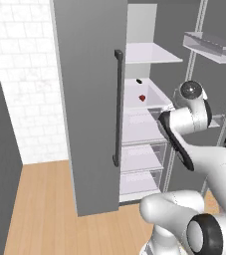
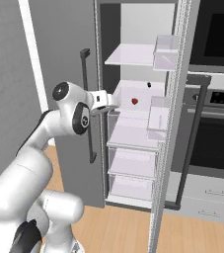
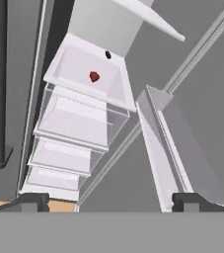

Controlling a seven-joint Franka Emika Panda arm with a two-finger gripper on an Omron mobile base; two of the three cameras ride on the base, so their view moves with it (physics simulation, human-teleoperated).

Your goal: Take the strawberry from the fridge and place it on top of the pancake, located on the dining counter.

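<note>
Ideally, the spread claw (image 3: pixel 104 200) advances level over the white shelf (image 2: pixel 128 94) inside the fridge (image 1: pixel 84 99), centring its fingertips around the tiny strawberry (image 3: pixel 94 76) before closing.

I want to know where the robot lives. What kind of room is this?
Most likely a kitchen. There is an open fridge with white shelves and a strawberry inside, and a dark oven built in beside it.

glossy white rounded arm (image 1: pixel 209 164) segments, dark joint bands, seemingly a chrome-grey cap.
</note>
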